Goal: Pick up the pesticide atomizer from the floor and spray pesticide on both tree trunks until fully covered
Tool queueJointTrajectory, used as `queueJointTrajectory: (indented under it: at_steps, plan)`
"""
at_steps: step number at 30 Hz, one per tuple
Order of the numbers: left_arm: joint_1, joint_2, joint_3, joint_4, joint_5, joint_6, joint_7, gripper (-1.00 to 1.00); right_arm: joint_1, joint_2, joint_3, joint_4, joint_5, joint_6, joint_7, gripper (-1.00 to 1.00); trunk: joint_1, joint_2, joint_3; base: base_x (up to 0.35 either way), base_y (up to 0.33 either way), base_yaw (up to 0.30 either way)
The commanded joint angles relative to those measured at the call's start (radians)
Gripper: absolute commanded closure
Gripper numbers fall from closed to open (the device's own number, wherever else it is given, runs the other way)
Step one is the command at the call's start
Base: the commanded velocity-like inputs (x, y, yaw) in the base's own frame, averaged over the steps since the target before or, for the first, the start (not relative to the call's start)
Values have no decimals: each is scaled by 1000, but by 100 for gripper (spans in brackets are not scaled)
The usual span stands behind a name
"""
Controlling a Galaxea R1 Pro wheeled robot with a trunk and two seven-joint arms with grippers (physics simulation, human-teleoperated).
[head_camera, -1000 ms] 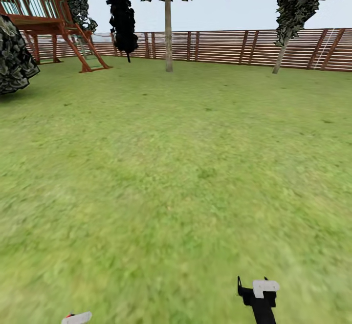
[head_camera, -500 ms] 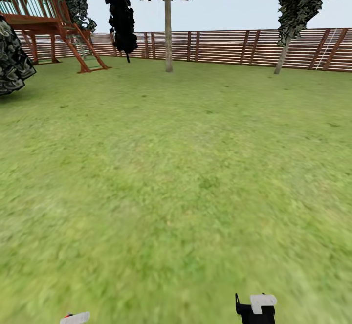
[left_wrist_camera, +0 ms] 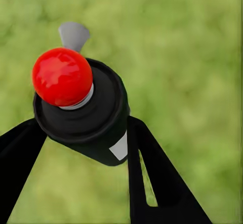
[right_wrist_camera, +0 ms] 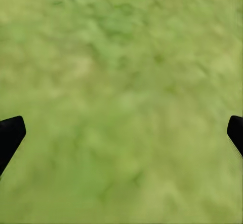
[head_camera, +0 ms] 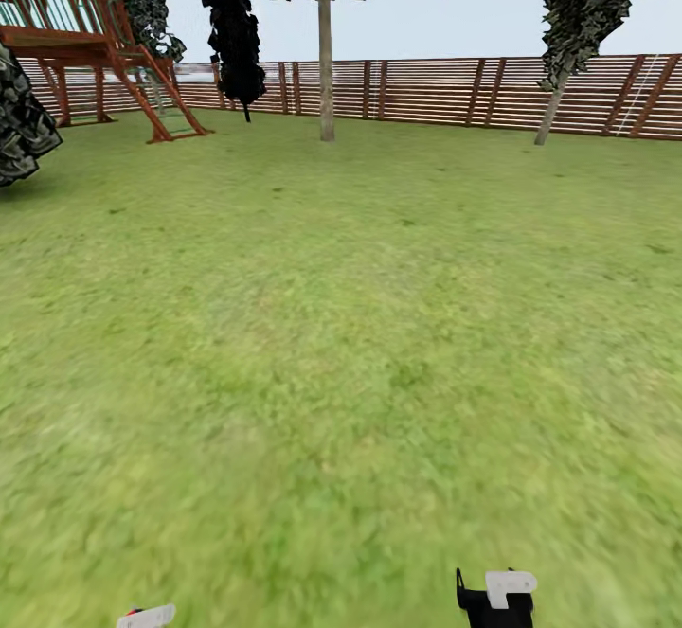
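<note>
In the left wrist view my left gripper is shut on the pesticide atomizer, a dark bottle with a red cap, a grey trigger and a small white label. The left gripper's whitish camera mount pokes into the head view at the bottom edge. My right gripper hangs low at the lower right. In its wrist view the right gripper is open over bare grass. Far across the garden lawn stand two trees: one straight trunk ahead, one leaning trunk at the right.
A brown slatted fence closes the far side. A wooden playhouse with a ladder stands at the far left, with a dark bush nearer it. A narrow black tree rises by the fence. Open grass lies between me and the trees.
The whole head view has crept forward over the lawn, so the camera moved. The right gripper sits lower in the picture than a second ago. The left gripper's hold is unchanged.
</note>
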Motion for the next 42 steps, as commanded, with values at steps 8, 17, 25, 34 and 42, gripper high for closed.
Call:
queueJointTrajectory:
  at_steps: [8, 17, 25, 34, 42]
  plan:
    - [-1, -2, 0, 1, 4, -3, 0, 100, 0, 0, -8, 2, 11, -3, -3, -100, 0, 0, -1, 340, 0, 0]
    - [-1, -5, -1, 1, 3, -4, 0, 100, 0, 2, -8, 2, 12, -3, -3, -100, 0, 0, -1, 340, 0, 50]
    - [-1, -5, -1, 2, 3, -4, 0, 100, 0, 8, -8, 2, 12, -3, -3, -100, 0, 0, -1, 340, 0, 8]
    - [-1, -5, -1, 2, 4, -4, 0, 100, 0, 8, -8, 2, 12, -3, -3, -100, 0, 0, -1, 339, 0, 0]
    - [-1, -5, -1, 2, 3, -4, 0, 100, 0, 8, -8, 2, 12, -3, -3, -100, 0, 0, -1, 340, 0, 0]
